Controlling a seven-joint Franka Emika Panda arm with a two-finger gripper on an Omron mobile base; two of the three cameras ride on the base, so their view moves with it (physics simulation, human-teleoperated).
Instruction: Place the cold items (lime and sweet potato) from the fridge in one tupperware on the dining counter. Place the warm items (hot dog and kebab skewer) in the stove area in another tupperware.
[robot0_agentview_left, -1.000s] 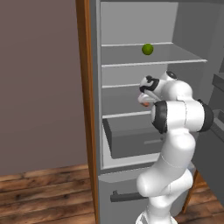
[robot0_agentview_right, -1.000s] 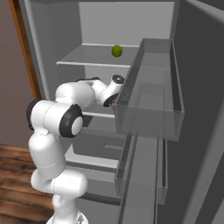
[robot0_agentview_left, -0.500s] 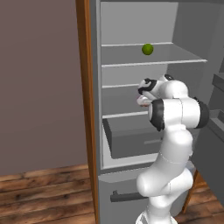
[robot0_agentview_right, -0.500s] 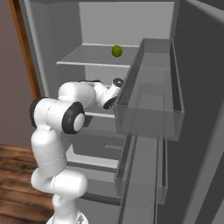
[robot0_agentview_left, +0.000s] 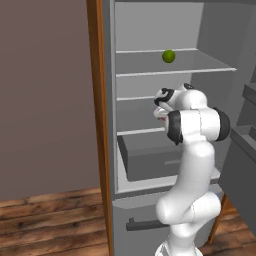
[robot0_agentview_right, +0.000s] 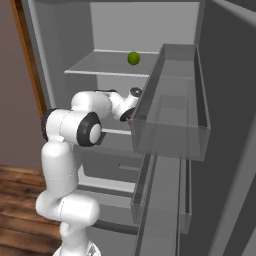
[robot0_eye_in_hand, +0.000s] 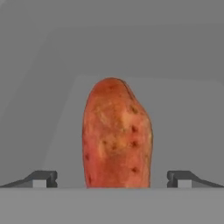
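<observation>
Reaching into the open fridge, gripper spread wide around the sweet potato, lime on upper shelf.

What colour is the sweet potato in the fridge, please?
Reddish-orange with darker spots; the sweet potato shows best in the hand view.

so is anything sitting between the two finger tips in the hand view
Yes: the sweet potato stands between the open gripper tips, a gap showing on each side, not yet gripped.
</observation>
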